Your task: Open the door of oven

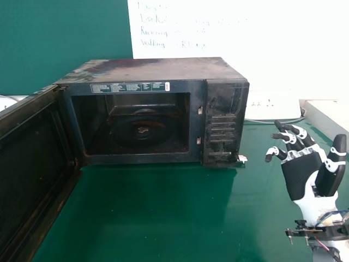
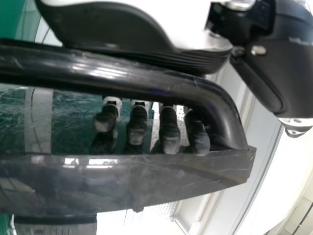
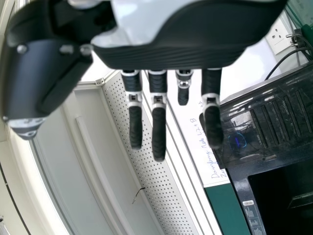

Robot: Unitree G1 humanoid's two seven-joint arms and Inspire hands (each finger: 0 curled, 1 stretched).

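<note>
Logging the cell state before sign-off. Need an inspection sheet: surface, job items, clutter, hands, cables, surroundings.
Surface: glossy green tabletop, a few pale specks.
Job's things: oven on the tabletop, its door swung wide open to the left; black handle on the door.
Clutter: small white piece at the oven's lower right corner.
Hands: left hand has its fingers hooked round the handle; right hand open, right of the oven, holding nothing.
Cables: dark cable near a wall socket.
Surroundings: white board with handwriting, green panel behind.
</note>
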